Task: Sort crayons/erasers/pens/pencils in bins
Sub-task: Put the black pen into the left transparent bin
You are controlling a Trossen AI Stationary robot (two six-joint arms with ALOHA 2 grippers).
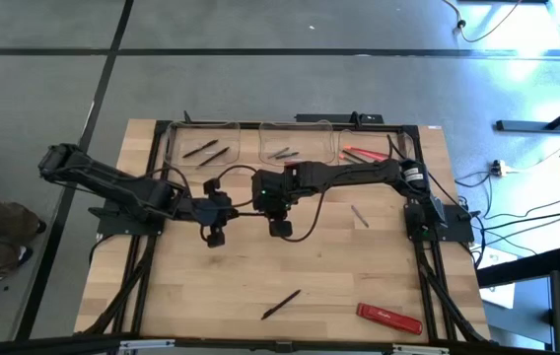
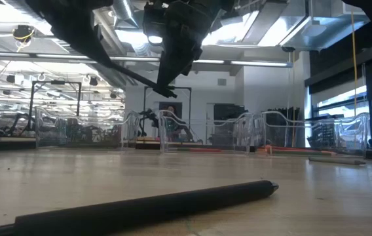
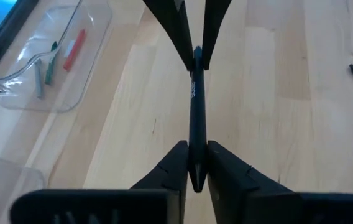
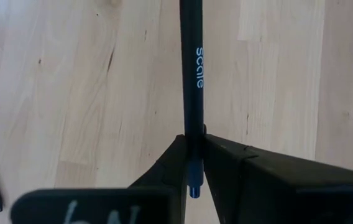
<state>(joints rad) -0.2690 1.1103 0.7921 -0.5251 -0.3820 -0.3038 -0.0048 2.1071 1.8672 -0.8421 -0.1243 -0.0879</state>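
High view, mid-bench: left tool (image 3: pixel 195 149) and right tool (image 3: pixel 196 59) are meeting nose to nose, arms coming in from 9 and 3 o'clock.

- Held pen (image 3: pixel 195 118): hanging in the air above the bench (image 1: pixel 260 266), between the two tools. Long axis is running along the 9–3 o'clock line. White lettering is showing on the barrel.
- Left tool: fingers are pressing together on one end of the held pen.
- Right tool: fingers are clamping the opposite end; the barrel is reaching forward past them.
- Bins (image 1: pixel 296 125): sitting in a row at the bench's 12 o'clock edge. The one toward 11 o'clock is holding dark sticks, the middle one grey sticks, the one toward 1 o'clock red pieces.
- Loose pen (image 1: pixel 282 304): lying flat toward 6 o'clock, slanting 8 to 2 o'clock.
- Red bar (image 1: pixel 388 317): lying toward 5 o'clock.
- Small grey stick (image 1: pixel 359 215): lying toward 3 o'clock, under the right arm's span.
- Bare wood is lying between the tools and the bins.
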